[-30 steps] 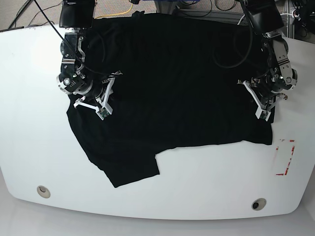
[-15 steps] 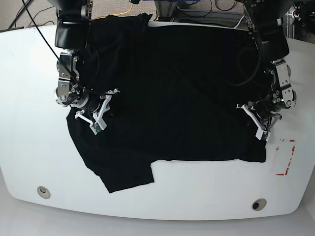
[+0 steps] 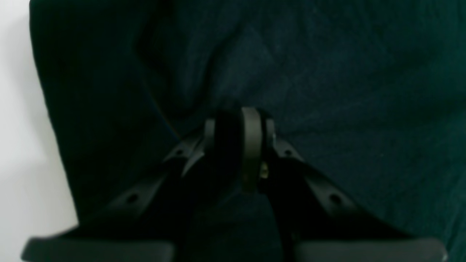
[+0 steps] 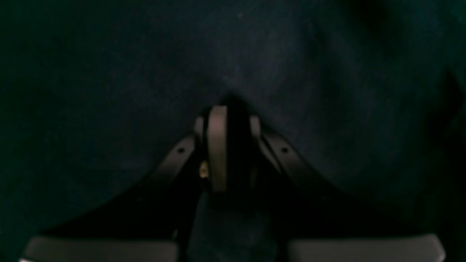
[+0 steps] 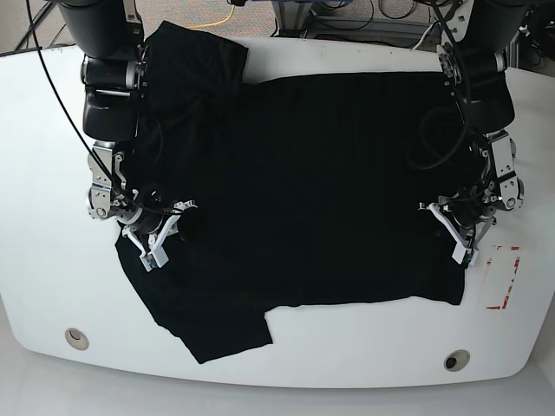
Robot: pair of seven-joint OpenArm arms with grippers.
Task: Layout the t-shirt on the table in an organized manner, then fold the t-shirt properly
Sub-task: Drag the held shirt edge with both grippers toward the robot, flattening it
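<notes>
The black t-shirt (image 5: 312, 173) lies spread over most of the white table (image 5: 347, 355), with one sleeve at the front left and another bunched at the far left. My left gripper (image 5: 460, 250) is shut on the shirt's right edge near the hem corner. In the left wrist view its jaws (image 3: 238, 145) pinch a fold of the t-shirt (image 3: 327, 72), with the bare table (image 3: 18, 145) at the left. My right gripper (image 5: 154, 253) is shut on the shirt's left side. In the right wrist view its jaws (image 4: 225, 145) pinch the t-shirt (image 4: 109, 72), which fills the frame.
A red dashed rectangle mark (image 5: 503, 277) is on the table just right of my left gripper. Two grey grommet holes (image 5: 76, 336) (image 5: 455, 360) sit near the front edge. Cables and equipment lie beyond the table's far edge.
Both grippers have moved toward the table's front edge, pulling the shirt with them. The shirt's far edge has come off the back edge onto the table and the body looks flatter.
</notes>
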